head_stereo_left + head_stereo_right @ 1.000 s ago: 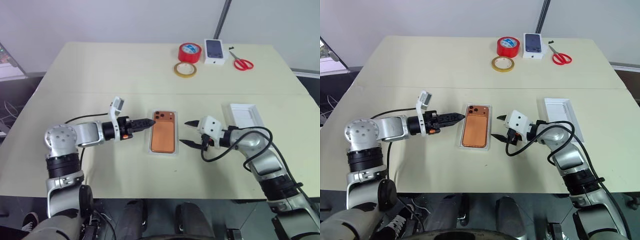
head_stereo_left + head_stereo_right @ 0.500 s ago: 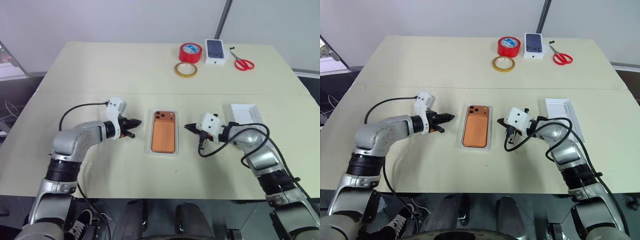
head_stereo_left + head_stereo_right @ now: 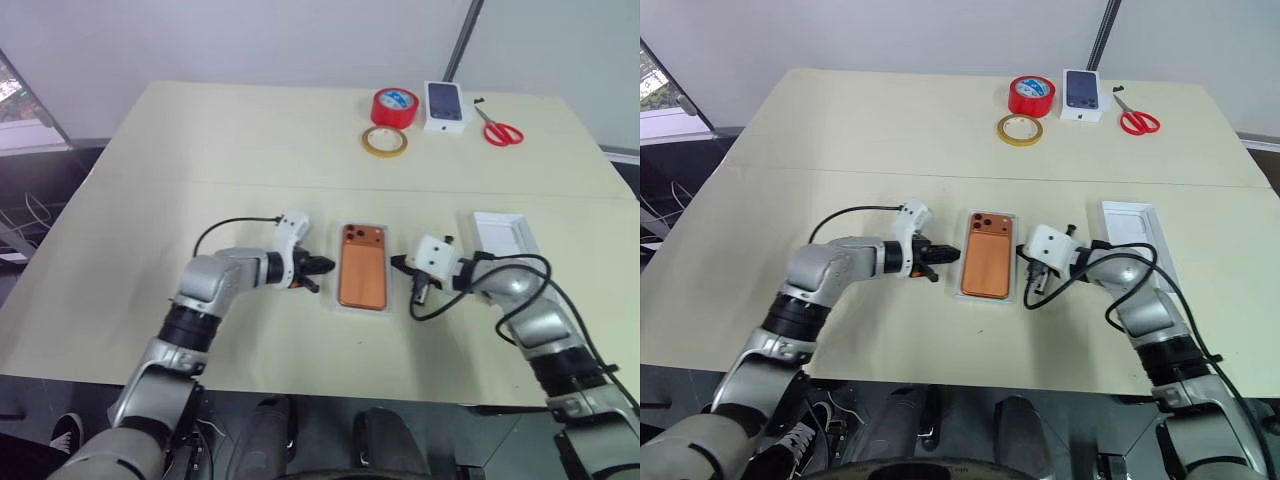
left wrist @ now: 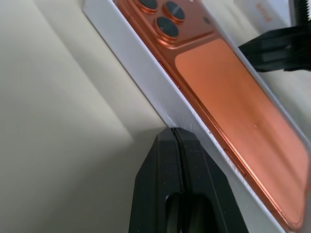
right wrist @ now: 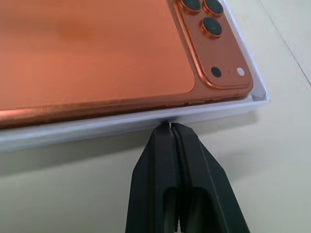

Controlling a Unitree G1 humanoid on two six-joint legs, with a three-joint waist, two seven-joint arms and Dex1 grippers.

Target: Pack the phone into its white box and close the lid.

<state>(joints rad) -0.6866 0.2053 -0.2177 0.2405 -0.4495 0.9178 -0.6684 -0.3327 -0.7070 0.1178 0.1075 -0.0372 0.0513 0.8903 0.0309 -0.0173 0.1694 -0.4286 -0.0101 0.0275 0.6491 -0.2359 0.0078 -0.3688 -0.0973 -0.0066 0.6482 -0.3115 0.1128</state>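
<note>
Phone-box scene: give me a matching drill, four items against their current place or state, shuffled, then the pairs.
Items:
1. phone
2. lid
3. left gripper
4. scissors

Place or state:
A. far edge of the table, beside the small printed box
B. fingers shut, tips at the white box's side wall
C. lying back up inside the white box
D. open side up, out past the right gripper

Pairs: 1-C, 2-D, 3-B, 4-A
</note>
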